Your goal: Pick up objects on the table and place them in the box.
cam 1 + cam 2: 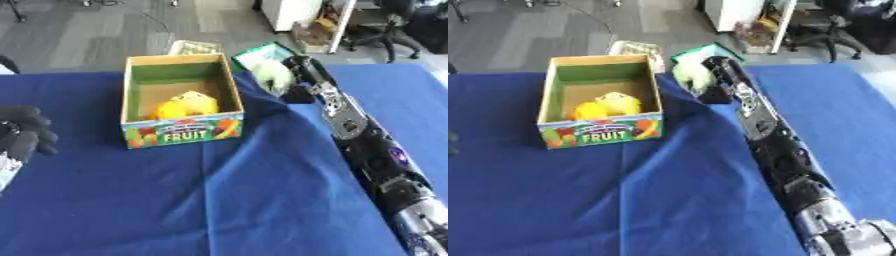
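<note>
A pale green and white object (pixel 273 75) sits in the grasp of the robot's right hand (pixel 284 82) at the far edge of the table (pixel 219 200), just beyond the far right corner of the cardboard box (pixel 181 131). The hand's dark fingers curl around the object, which shows as a light, rounded shape against the black of the hand; what it is cannot be made out. The object is held to the right of the box, not over its opening.

The box stands open on the blue cloth covering the table, left of centre, with a green inner lining and a printed front panel reading "FRUIT" among pictures of produce. Two yellow items (pixel 185 105) lie inside it, touching each other, toward the near wall.

The right arm (pixel 367 150), black with silver joints, stretches from the lower right corner diagonally up to the hand, lying close above the cloth. The cloth is rucked into a fold running down from the box's near right corner.

The left hand (pixel 26 132) shows at the left edge of the left eye view, well apart from the box, its dark fingers curled with nothing in them.

Behind the table, on the grey floor, a green-rimmed tray (pixel 710 50) lies just past the right hand, and a pale flat carton (pixel 636 48) lies beside it, behind the box.
</note>
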You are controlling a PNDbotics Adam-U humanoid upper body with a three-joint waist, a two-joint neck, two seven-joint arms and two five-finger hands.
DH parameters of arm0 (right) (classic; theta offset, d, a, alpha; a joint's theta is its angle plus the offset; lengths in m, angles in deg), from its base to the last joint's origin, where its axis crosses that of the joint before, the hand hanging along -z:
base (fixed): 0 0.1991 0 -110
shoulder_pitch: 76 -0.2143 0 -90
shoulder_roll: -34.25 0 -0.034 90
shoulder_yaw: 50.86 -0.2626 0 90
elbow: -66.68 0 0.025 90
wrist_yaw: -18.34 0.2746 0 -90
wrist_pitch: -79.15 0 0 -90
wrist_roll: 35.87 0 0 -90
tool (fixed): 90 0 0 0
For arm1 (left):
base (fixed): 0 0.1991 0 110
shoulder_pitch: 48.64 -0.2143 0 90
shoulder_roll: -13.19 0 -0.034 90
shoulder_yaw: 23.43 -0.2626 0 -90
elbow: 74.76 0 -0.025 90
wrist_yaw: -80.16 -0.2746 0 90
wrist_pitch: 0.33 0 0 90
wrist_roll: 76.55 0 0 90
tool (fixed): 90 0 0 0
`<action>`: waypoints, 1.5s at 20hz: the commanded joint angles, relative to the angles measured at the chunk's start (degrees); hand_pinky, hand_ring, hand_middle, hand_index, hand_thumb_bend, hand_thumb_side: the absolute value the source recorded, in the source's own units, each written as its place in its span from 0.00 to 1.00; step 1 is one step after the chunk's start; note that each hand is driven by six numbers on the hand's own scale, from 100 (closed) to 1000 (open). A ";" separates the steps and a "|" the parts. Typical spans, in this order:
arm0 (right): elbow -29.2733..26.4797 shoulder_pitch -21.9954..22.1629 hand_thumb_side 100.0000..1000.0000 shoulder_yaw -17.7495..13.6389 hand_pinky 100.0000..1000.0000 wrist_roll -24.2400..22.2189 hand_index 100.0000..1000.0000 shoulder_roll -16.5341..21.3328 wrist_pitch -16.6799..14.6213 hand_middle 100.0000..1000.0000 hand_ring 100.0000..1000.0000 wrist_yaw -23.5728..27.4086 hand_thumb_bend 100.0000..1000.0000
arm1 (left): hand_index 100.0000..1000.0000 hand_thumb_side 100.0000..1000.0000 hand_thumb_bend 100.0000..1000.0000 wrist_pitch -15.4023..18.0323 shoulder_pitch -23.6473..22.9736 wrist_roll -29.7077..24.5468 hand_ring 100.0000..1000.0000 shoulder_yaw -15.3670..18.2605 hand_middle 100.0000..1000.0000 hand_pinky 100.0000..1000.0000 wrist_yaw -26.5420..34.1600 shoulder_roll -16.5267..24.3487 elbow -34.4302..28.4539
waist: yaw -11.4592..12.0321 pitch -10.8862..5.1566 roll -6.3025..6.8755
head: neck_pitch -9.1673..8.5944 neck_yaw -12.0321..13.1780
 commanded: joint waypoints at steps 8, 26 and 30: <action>-8.11 -4.79 0.00 4.96 0.41 -4.49 0.38 -3.30 -8.93 0.21 0.42 -4.27 0.00 | 0.70 0.30 0.29 -0.18 0.65 -0.35 0.58 -0.19 0.57 0.52 0.53 0.98 -0.99 | 0.79 -1.45 0.07 | 0.35 -0.95; -4.36 -5.16 0.35 4.98 0.97 -1.08 0.94 -10.11 -20.44 0.89 0.99 -26.84 0.50 | 0.70 0.30 0.30 -0.37 1.43 -1.07 0.58 -0.68 0.57 0.52 0.87 0.53 -1.06 | 3.61 -0.90 -0.40 | 0.47 -2.48; -5.38 -5.09 0.35 4.77 0.96 2.77 0.94 -9.71 -19.09 0.88 0.99 -27.21 0.52 | 0.70 0.30 0.30 -0.38 1.32 -1.00 0.58 -0.65 0.57 0.52 0.84 0.58 -1.02 | 3.28 -1.01 -0.45 | 0.48 -2.37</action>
